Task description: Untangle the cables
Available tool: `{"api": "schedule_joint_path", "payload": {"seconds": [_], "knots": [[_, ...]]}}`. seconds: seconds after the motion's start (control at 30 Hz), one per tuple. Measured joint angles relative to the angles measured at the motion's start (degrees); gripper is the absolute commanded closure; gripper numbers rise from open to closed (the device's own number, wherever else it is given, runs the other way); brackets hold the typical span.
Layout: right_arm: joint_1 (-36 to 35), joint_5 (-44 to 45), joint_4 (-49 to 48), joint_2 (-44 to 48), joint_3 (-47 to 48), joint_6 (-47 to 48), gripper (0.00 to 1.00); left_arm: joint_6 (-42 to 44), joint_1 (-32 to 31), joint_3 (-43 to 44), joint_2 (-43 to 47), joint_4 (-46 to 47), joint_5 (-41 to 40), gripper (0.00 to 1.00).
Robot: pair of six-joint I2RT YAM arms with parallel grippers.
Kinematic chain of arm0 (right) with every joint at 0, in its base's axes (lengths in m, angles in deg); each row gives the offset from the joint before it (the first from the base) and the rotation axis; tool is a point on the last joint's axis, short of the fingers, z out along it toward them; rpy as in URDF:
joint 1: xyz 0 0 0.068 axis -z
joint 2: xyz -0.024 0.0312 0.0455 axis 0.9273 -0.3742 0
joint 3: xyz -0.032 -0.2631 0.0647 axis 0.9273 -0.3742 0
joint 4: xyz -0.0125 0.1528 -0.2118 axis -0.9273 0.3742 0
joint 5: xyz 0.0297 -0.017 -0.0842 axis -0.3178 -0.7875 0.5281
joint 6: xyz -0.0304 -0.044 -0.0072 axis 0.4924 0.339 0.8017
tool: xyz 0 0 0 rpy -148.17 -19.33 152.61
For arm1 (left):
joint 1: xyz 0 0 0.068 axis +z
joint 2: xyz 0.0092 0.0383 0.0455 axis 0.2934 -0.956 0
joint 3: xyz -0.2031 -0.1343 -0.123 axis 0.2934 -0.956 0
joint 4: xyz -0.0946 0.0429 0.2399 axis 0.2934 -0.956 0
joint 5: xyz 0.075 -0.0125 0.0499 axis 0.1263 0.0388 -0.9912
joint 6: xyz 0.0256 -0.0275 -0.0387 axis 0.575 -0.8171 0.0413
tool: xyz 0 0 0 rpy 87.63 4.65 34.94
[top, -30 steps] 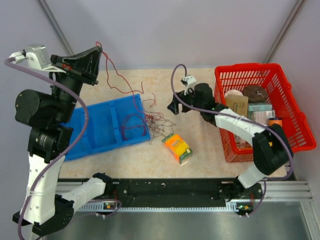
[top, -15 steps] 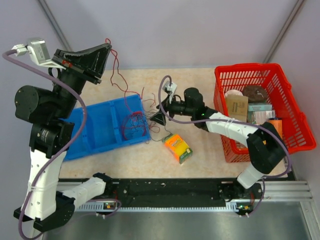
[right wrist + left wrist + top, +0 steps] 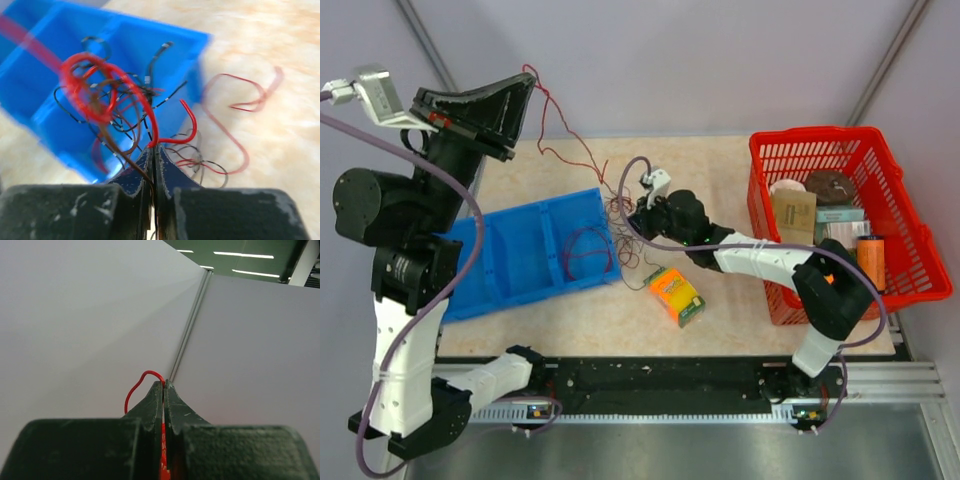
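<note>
1. Small orange-and-green cardboard carton (image 3: 675, 296): lies on the beige marbled table top (image 3: 740, 170), nearest the arm bases, just right of the tray's near corner, apart from the wires.

2. Blue plastic divided tray (image 3: 510, 250): sits left of centre, set at a slant. A coil of wire lies in its right-hand compartment.

3. The cables (image 3: 618, 238), thin dark red and blackish wires in a knotted clump: they straddle the tray's right rim, part inside the right compartment and part spilled on the table beside it. In the right wrist view the cables (image 3: 107, 95) show bright red loops over dark strands, with one loose red loop lying flat on the table.

4. Right gripper (image 3: 636, 222): low over the clump at the tray's right edge. The right wrist view shows the right gripper (image 3: 153, 148) pressed together, with red and dark strands pinched at the tips.

5. Red plastic mesh basket (image 3: 820, 133): at the table's right side, holding assorted packages.

6. Left gripper (image 3: 527, 82): raised high at far left. In its wrist view the left gripper (image 3: 164, 385) is pressed together on one red wire, which runs down to the clump.
</note>
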Motion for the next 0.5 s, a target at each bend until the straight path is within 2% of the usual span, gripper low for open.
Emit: {"api": "schedule_joint_path", "payload": {"seconds": [0.17, 0.33, 0.4, 0.5], "knots": [[4.11, 15.50, 2.78, 0.13, -0.04, -6.38, 1.00, 5.40, 0.00, -0.66, 4.28, -1.44, -6.19, 1.00], [13.51, 27.04, 11.91, -0.07, 1.79, -11.02, 1.00, 13.38, 0.00, -3.56, 14.32, -1.95, -16.79, 1.00], [16.70, 31.87, 15.47, -1.25, 5.25, -10.36, 1.00, 15.28, 0.00, -3.74, 18.49, -1.46, -19.71, 1.00], [17.90, 37.88, 18.18, -5.27, 13.27, -7.80, 1.00, 17.07, 0.00, -3.37, 22.67, -0.55, -22.67, 1.00]]}}
